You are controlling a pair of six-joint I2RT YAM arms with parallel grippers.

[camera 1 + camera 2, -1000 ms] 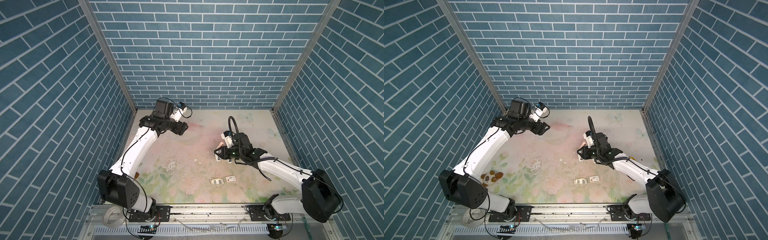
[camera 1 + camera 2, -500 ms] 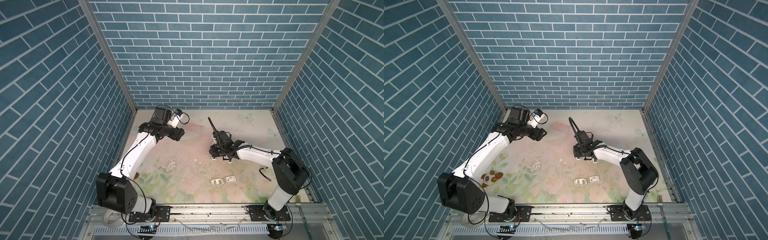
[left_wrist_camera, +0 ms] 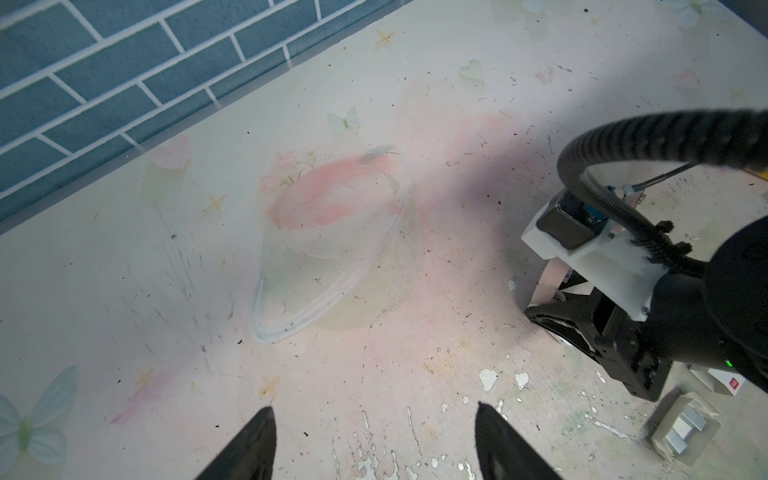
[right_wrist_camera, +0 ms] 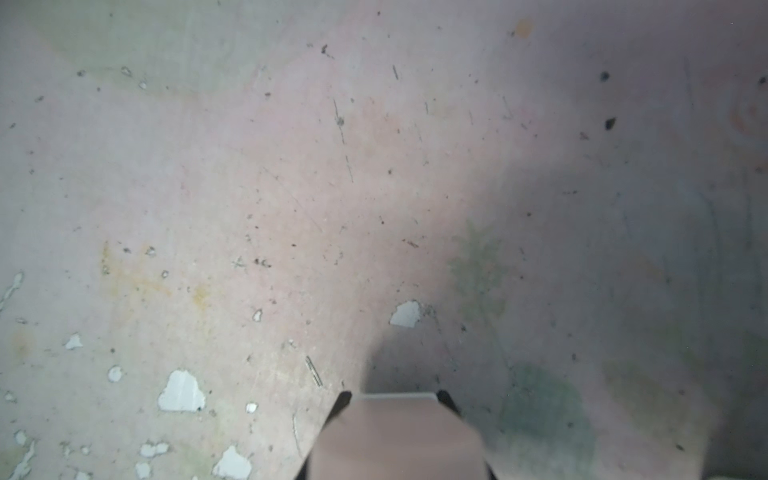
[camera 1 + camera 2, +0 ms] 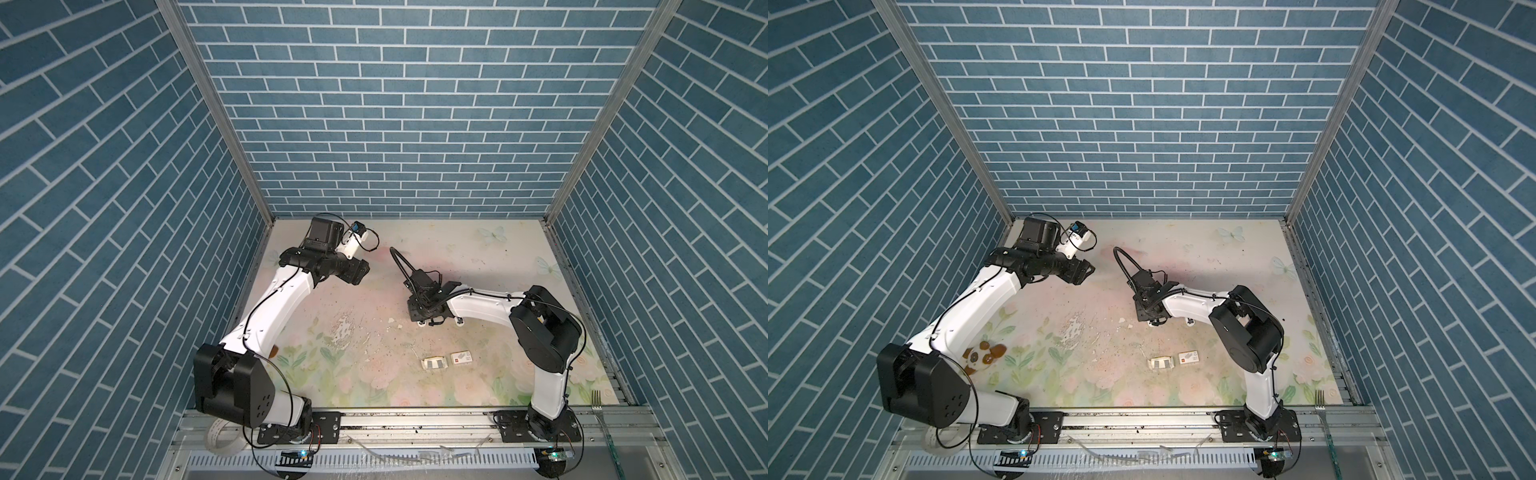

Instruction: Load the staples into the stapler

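Swung down beyond the staples [image 3: 683, 426], the stapler [image 4: 395, 440] is clenched by the right gripper [image 4: 395, 398] for loading; left gripper [image 3: 374, 409] is released.

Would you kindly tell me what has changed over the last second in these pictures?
The right arm swung its elbow up and inward, and the right gripper, still shut on the stapler, shifted a little leftward in both top views. The left gripper, open and empty, dipped slightly. The staples and the white sleeve stayed put.
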